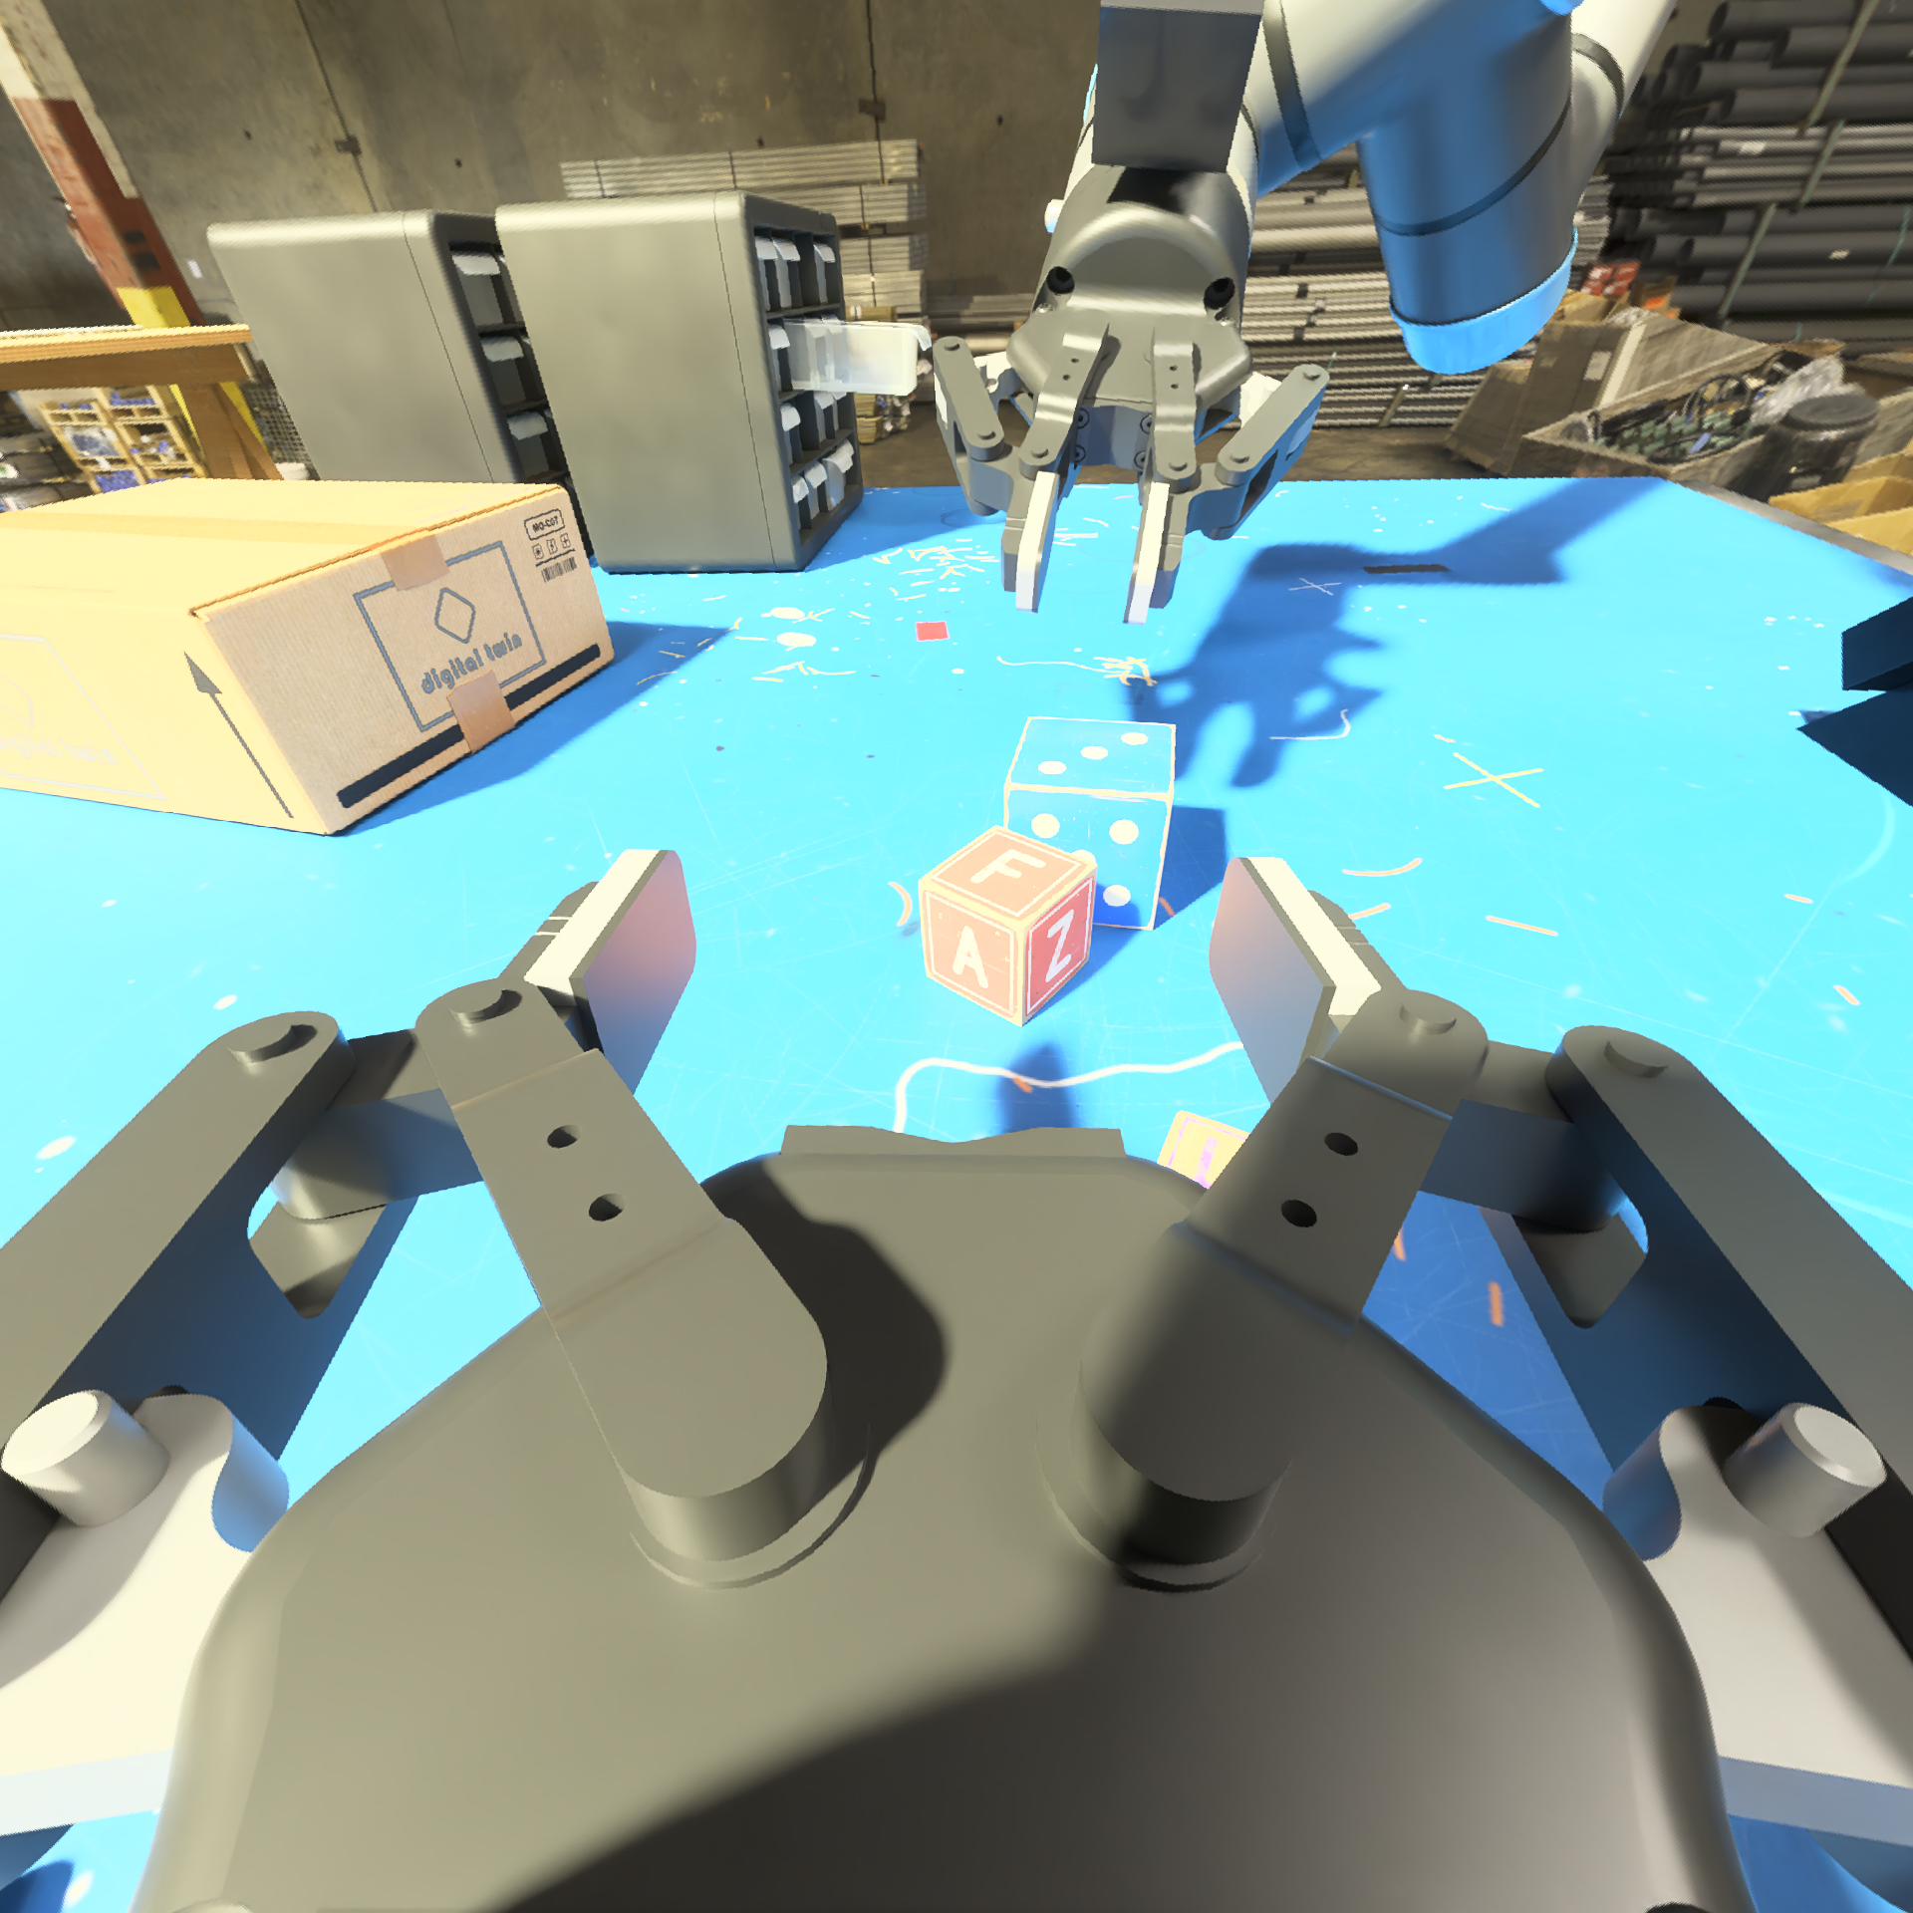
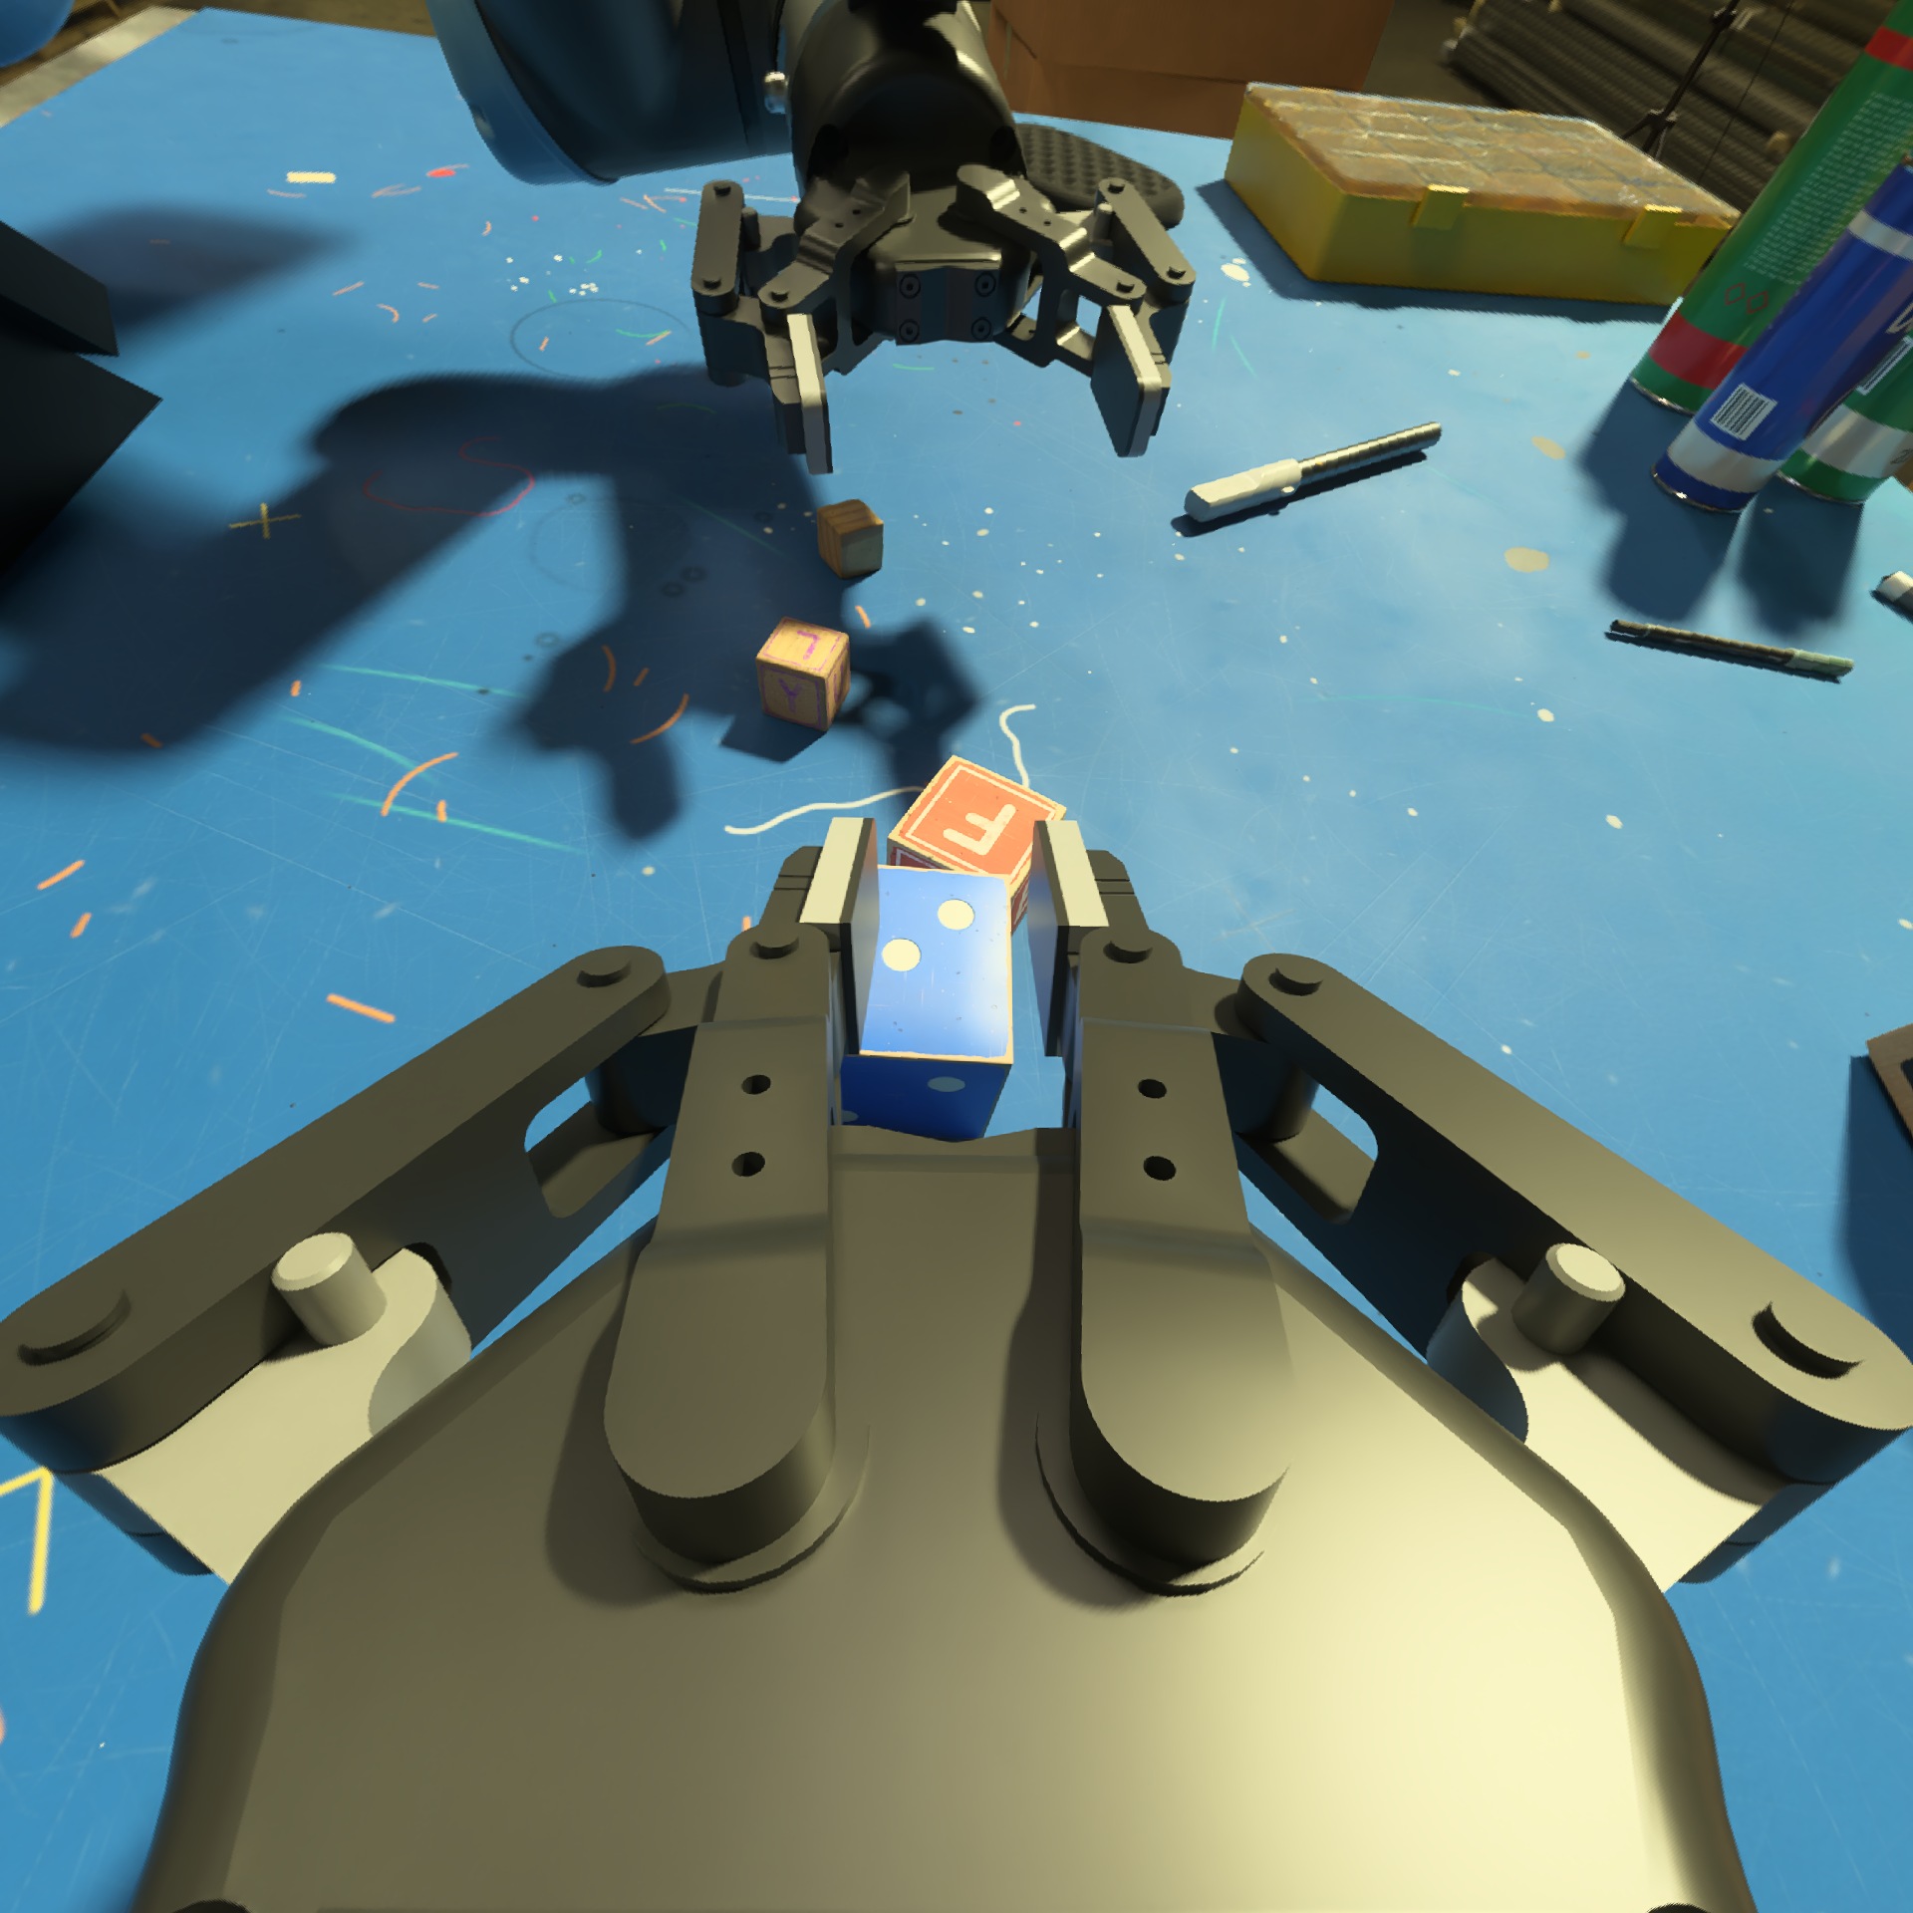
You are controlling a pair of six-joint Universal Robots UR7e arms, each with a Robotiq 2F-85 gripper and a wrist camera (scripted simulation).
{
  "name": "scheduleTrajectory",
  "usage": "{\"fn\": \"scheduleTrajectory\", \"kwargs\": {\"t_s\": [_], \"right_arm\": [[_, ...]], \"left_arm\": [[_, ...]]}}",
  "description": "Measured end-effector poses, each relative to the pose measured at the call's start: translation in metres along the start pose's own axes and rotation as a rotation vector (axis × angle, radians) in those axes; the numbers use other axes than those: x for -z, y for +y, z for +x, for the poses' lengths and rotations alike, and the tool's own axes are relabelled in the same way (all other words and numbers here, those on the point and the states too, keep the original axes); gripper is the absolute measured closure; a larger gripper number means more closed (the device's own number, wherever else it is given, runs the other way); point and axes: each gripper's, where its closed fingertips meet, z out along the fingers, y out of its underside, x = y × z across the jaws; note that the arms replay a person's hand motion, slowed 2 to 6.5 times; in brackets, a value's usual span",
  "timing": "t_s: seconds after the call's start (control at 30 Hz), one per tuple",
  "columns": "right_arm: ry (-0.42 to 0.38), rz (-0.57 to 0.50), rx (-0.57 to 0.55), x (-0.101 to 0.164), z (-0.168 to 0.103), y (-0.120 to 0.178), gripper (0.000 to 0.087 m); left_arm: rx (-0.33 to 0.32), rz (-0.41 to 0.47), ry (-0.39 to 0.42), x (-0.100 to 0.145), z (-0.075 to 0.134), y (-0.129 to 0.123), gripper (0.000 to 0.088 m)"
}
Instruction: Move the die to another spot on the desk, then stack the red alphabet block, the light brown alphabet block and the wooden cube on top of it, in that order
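Note:
The blue die (image 1: 1092, 797) rests on the blue desk, three pips up. The red alphabet block (image 1: 1009, 921) stands against its near corner. My left gripper (image 1: 958, 890) is open and empty, just short of the red block. My right gripper (image 2: 950, 844) hovers above the die (image 2: 937, 963); its jaws are set slightly wider than the die and hold nothing. From the left wrist view it (image 1: 1082, 606) hangs clear of the die. The light brown alphabet block (image 2: 802, 673) and the wooden cube (image 2: 851, 536) sit apart on the desk, below the left gripper (image 2: 973, 435).
A cardboard box (image 1: 311, 652) and two grey drawer cabinets (image 1: 673, 383) stand on one side of the desk. A yellow case (image 2: 1470, 197), spray cans (image 2: 1781, 342), a metal tool (image 2: 1304, 471) and a marker (image 2: 1729, 650) lie on the other. A dark object (image 2: 52, 362) sits at the desk's edge.

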Motion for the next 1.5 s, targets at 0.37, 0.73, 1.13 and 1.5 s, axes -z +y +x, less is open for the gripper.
{"fn": "scheduleTrajectory", "kwargs": {"t_s": [0.37,0.73,1.13,1.5], "right_arm": [[0.096,0.091,-0.052,0.038,0.015,-0.001,0.0248],[0.181,0.168,-0.071,0.087,0.031,0.018,0.0020],[0.265,0.265,-0.143,0.133,0.053,0.049,0.0020],[0.288,0.431,-0.225,0.152,0.062,0.058,0.0020]], "left_arm": [[0.005,-0.005,-0.002,-0.001,-0.001,0.001,0.0023],[0.003,-0.005,-0.003,-0.002,0.000,0.001,0.0023],[0.006,-0.002,-0.005,-0.002,-0.001,0.001,0.0023],[0.009,-0.002,-0.006,-0.003,-0.002,0.001,0.0023]]}}
